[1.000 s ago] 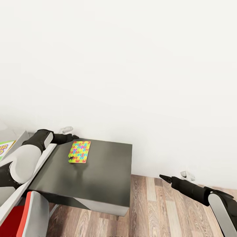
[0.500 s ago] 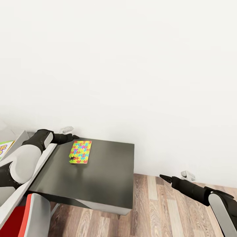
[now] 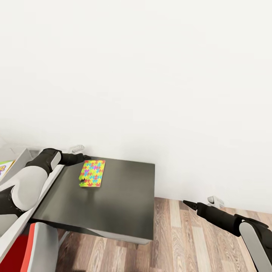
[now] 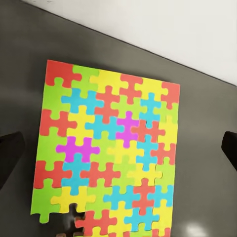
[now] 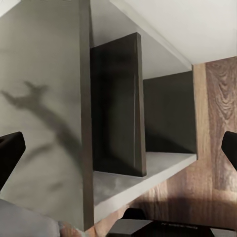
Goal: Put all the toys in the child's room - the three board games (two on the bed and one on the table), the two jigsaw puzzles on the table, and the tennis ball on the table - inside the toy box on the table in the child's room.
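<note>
We hold our left gripper (image 3: 86,157), jaws wide, above the puzzle (image 4: 106,155); we should lower squarely, pinching one edge off the desk (image 3: 124,196).

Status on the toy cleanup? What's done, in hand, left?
Done: a board game is in the toy box, which is partly in sight at the left edge.
In hand: nothing gripped. The left gripper is open and hovers by the jigsaw puzzle, which lies flat on the dark desk wing. The right gripper is open over the floor.
Left: this puzzle, at least; the remaining toys can't be judged.
</note>
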